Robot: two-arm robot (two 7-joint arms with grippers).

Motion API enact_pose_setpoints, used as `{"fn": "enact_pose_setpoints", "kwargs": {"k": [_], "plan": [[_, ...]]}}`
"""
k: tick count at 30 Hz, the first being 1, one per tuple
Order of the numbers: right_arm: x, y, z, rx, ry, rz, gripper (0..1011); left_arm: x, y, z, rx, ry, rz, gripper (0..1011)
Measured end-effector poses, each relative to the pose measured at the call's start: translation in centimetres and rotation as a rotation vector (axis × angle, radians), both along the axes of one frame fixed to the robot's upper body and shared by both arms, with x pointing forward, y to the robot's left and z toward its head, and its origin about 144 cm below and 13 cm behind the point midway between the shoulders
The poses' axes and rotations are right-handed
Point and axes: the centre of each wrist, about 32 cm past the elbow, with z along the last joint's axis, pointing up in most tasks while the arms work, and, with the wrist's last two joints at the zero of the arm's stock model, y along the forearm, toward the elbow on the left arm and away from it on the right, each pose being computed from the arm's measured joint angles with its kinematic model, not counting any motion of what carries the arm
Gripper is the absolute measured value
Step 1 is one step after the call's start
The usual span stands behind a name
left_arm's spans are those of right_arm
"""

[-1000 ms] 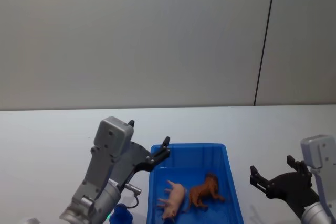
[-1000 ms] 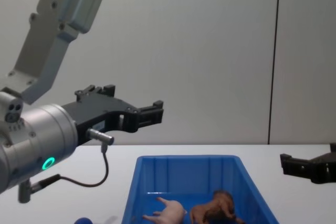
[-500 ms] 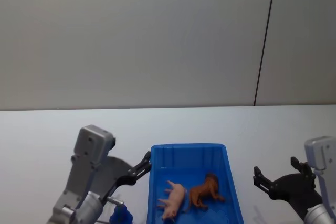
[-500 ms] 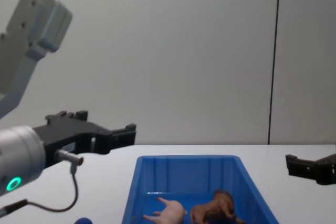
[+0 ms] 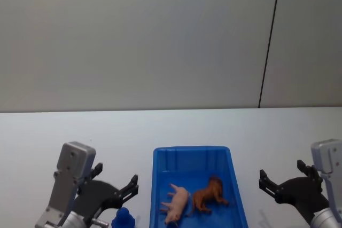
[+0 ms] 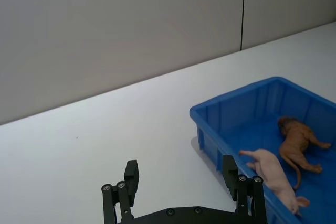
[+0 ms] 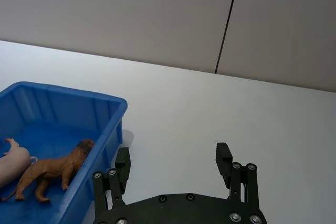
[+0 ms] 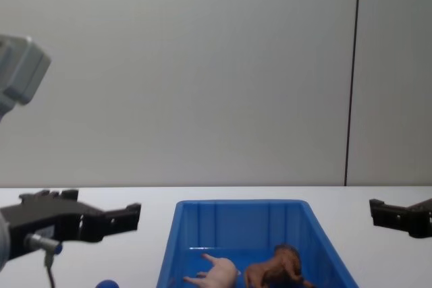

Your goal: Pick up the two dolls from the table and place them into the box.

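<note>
No readable text, label, brand, number or sign anywhere: blue box [image 5: 193,154], both dolls, white table [image 5: 64,126], wall and robot arms all unmarked.

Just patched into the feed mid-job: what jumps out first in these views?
The bright blue plastic bin sits at the near middle of the white table, with the pale pink pig figure and the reddish-brown shaggy lion figure lying side by side inside it. The left gripper and right gripper flank the bin, both open and empty, and a small blue round object sits by the left one.
</note>
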Motion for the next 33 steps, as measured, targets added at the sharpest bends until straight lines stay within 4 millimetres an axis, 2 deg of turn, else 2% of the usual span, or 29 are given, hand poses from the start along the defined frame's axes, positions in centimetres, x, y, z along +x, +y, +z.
{"fn": "enact_pose_setpoints", "kwargs": {"k": [14, 31, 33], "plan": [[0.0, 0.0, 0.0, -0.001, 0.0, -0.002, 1001, -0.8, 1.6, -1.7, 0.009, 0.11, -0.026, 1001], [0.0, 0.0, 0.0, -0.001, 0.001, -0.002, 1001, -0.6, 2.1, -3.6, 0.016, 0.17, -0.068, 1002], [0.0, 0.0, 0.0, -0.001, 0.001, -0.002, 1001, -0.5, 2.1, -3.8, 0.016, 0.173, -0.075, 956]]}}
